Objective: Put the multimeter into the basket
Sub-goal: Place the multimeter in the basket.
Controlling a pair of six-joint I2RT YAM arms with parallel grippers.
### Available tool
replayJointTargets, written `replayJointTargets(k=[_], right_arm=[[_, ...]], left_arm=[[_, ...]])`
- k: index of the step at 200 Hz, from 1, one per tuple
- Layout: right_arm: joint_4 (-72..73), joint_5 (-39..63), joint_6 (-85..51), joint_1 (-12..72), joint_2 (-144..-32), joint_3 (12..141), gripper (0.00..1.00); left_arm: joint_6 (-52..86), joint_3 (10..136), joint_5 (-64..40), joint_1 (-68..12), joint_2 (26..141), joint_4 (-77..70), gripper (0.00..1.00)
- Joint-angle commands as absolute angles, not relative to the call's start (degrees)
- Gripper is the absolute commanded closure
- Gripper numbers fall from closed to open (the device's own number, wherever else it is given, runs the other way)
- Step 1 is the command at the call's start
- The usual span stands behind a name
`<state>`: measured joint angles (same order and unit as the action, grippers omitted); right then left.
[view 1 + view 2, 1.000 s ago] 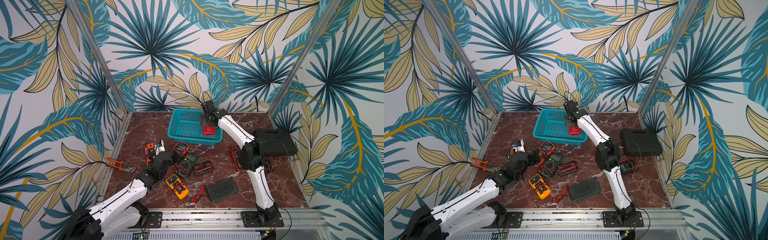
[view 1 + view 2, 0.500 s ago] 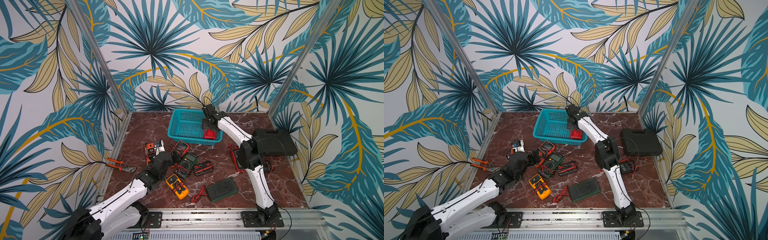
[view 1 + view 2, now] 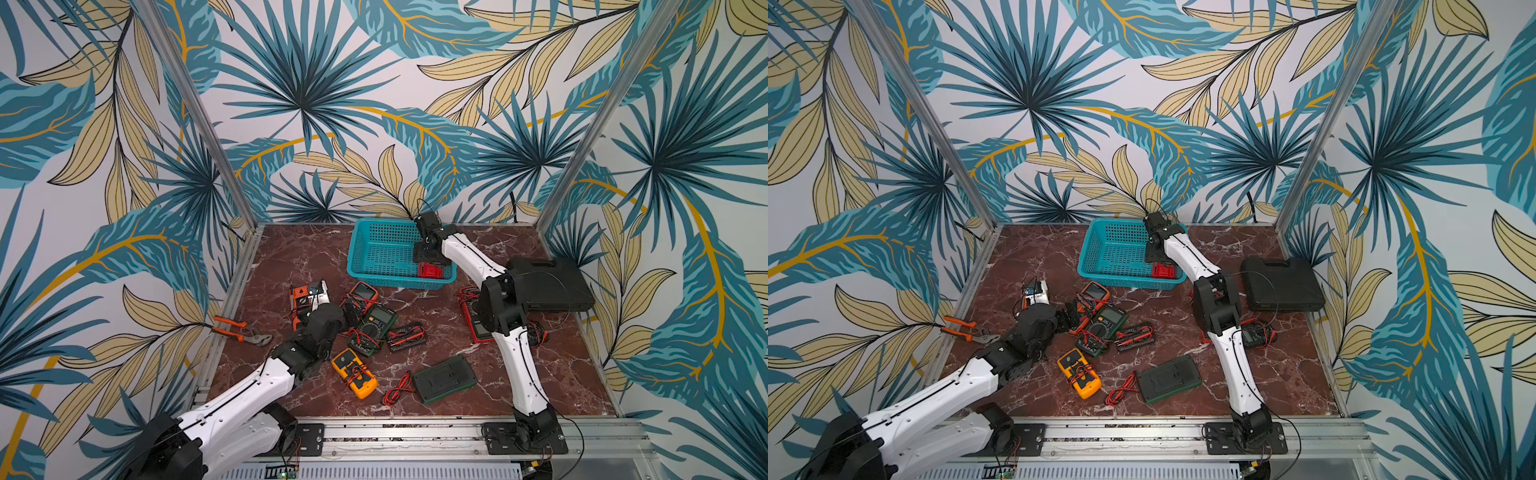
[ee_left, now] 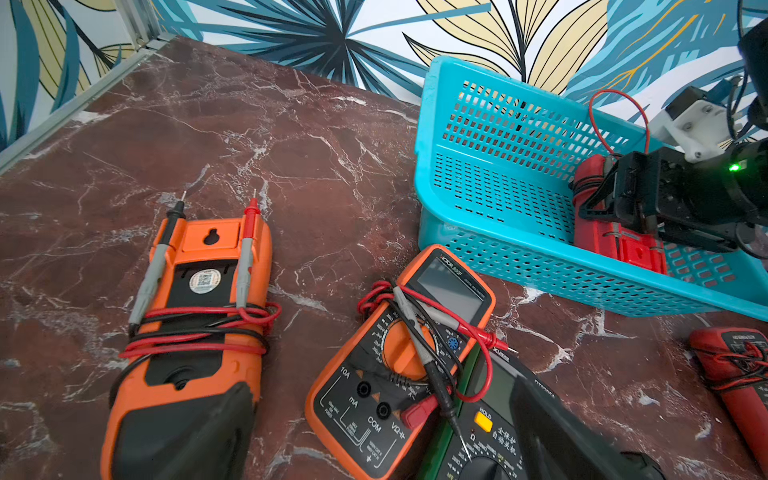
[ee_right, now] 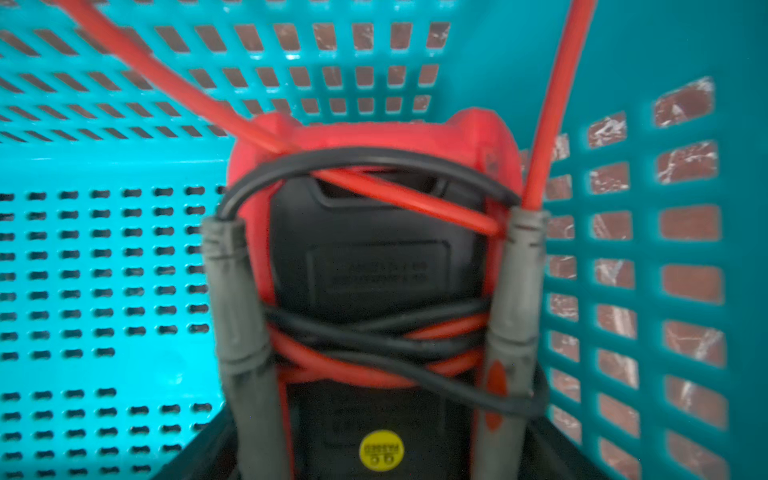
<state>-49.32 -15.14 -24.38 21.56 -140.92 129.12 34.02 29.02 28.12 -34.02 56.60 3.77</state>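
The teal-blue basket [image 3: 384, 235] [image 3: 1113, 239] stands at the back of the marble table. Inside it, at the near right corner, my right gripper [image 3: 430, 266] [image 3: 1158, 264] [image 4: 619, 208] is shut on a red multimeter [image 3: 430, 273] [image 3: 1163, 272] [image 4: 623, 245]. The multimeter [image 5: 374, 270] shows its black back, wrapped in red and black leads, between the fingers of that gripper [image 5: 380, 461], low over the basket's perforated floor [image 5: 104, 270]. My left gripper [image 3: 351, 311] [image 3: 1069, 318] [image 4: 374, 436] hangs open over other multimeters on the table, holding nothing.
On the table lie an orange multimeter, back up [image 4: 199, 311], an orange one, face up [image 4: 399, 365], a green-black one [image 3: 374, 328], a yellow one [image 3: 355, 374] and a red one [image 3: 473, 328]. There are also a dark green case [image 3: 444, 380], a black hard case [image 3: 548, 282] and orange pliers [image 3: 241, 330].
My right gripper has sunk lower into the basket with the red multimeter, toward the near right corner. The left arm has stayed still.
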Motion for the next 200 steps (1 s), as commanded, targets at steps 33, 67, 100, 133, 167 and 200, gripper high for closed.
replayJointTargets(k=[33, 67, 100, 133, 167, 200], right_arm=[[-50.9, -12.1, -19.6, 21.4, -138.4, 128.8, 0.01], [-51.2, -10.6, -18.3, 21.5, -134.1, 128.8, 0.00], [-51.2, -7.2, -16.5, 21.6, -127.9, 126.8, 0.00], [-50.4, -7.2, -15.8, 22.2, -119.6, 119.9, 0.01], [-42.9, -8.3, -17.0, 22.7, -107.6, 103.1, 0.00], [-37.8, -8.5, -18.6, 22.8, -97.6, 89.3, 0.01]], left_arm=[[34.6, 27.9, 28.7, -33.8, 57.0, 3.5, 0.00], [34.5, 28.2, 29.2, -33.7, 56.8, 4.1, 0.00], [34.3, 29.6, 30.7, -33.8, 56.3, 7.0, 0.00], [35.9, 33.4, 35.2, -32.0, 56.5, 16.8, 0.00], [34.4, 36.2, 32.4, -24.5, 56.8, 23.5, 0.00], [31.9, 37.4, 24.4, -13.7, 57.9, 24.3, 0.00]])
